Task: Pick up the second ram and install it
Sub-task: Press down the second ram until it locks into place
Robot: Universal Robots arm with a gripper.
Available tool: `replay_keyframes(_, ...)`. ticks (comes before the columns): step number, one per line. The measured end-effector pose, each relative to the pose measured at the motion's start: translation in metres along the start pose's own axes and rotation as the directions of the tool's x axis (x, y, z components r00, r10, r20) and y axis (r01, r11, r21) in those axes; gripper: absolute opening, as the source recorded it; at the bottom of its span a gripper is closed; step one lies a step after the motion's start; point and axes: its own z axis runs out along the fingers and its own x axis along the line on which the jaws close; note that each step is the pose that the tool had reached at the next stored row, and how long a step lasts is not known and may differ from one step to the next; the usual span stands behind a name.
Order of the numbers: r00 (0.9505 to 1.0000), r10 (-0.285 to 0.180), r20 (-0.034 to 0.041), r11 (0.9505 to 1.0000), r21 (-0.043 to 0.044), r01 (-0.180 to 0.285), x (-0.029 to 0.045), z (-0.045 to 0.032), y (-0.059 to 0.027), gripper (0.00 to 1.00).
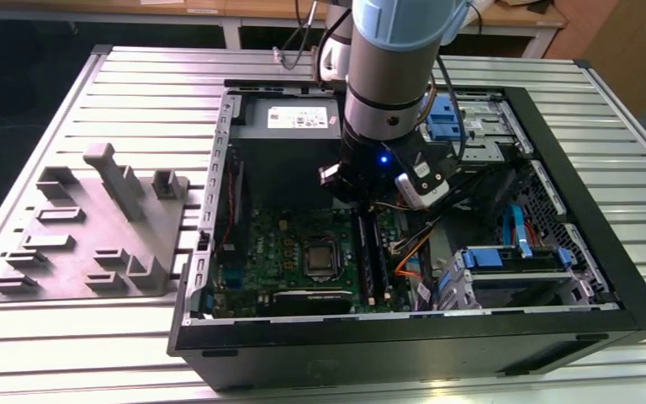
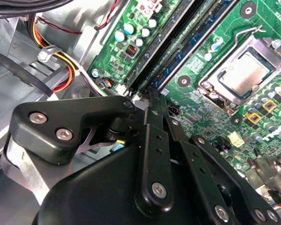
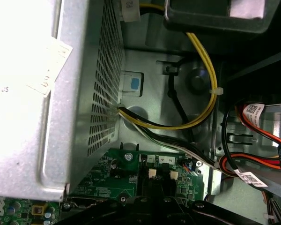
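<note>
My gripper (image 2: 152,93) reaches down into the open computer case (image 1: 592,316), over the green motherboard (image 2: 215,33). Its fingers (image 2: 151,140) are shut together to a narrow point. The tip rests at the power supply end of the long memory slots, beside the CPU socket (image 2: 243,75). A dark slim ram (image 2: 171,56) stands seated in a slot and runs away from the fingertips. In the exterior view the ram (image 1: 366,257) stands upright just below the gripper (image 1: 359,206). I cannot tell which stick beside it is the second one.
A grey moulded tray (image 1: 87,236) lies on the slatted table at the exterior view's left. The silver power supply (image 3: 47,93) and yellow, red and black cables (image 3: 201,93) crowd the case's far end. Blue drive brackets (image 1: 514,252) sit at the exterior view's right.
</note>
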Motion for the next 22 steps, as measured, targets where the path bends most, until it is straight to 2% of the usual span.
replay_keyframes(4,1.0000,0.000,0.0011,1.0000,-0.0020,0.000,-0.0002,-0.0023,0.0003,0.10)
replay_keyframes(13,1.0000,0.000,0.0002,1.0000,-0.0002,0.000,-0.0008,-0.0226,0.0011,0.10)
replay_keyframes(22,1.0000,0.000,-0.0001,1.0000,0.0005,0.000,-0.0008,-0.0241,0.0006,0.10)
